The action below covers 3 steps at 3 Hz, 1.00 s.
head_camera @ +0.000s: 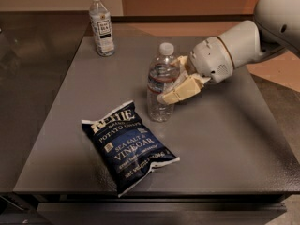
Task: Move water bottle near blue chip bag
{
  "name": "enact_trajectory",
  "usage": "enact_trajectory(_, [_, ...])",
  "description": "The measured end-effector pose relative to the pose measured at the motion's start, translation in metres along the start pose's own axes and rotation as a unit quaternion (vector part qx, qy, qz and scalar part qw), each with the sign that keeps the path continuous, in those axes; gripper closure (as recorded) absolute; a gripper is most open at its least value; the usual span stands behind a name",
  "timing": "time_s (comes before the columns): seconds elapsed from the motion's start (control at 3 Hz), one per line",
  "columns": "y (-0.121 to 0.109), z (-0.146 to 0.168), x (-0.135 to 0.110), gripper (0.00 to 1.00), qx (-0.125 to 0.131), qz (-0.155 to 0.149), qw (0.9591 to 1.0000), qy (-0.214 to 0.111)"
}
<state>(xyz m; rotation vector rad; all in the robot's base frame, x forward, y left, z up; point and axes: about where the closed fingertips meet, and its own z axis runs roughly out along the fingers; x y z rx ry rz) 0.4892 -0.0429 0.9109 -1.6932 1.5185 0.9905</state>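
Contact at centre frame: my gripper (174, 82) is resting against the water bottle (159, 81). One cream finger (180, 92) lies across the bottle's right side below the dark label band, and the other is tucked behind it near the shoulder. The bottle is upright with its white cap on top. I cannot tell whether its base touches the grey table (225, 139) or sits just above it. My white arm (243, 41) reaches in from the upper right of the frame. The blue chip bag (127, 146) lies flat at lower centre-left, just beside the bottle, its upper right corner near the bottle's foot but apart from it. A second bottle with a large white label (101, 25) stands upright at the table's far left corner, well apart from both.
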Motion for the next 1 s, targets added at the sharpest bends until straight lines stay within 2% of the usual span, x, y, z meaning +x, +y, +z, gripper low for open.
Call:
enact_trajectory(0.33, [0.0001,0.0039,0.0021,0.15,-0.008,-0.002,1.0000,0.006])
enact_trajectory(0.67, [0.0001,0.0034,0.0055,0.00,-0.008,-0.002,0.9999,0.010])
enact_trajectory(1.0, [0.0001,0.0034,0.0056,0.00,-0.008,-0.002,0.9999,0.010])
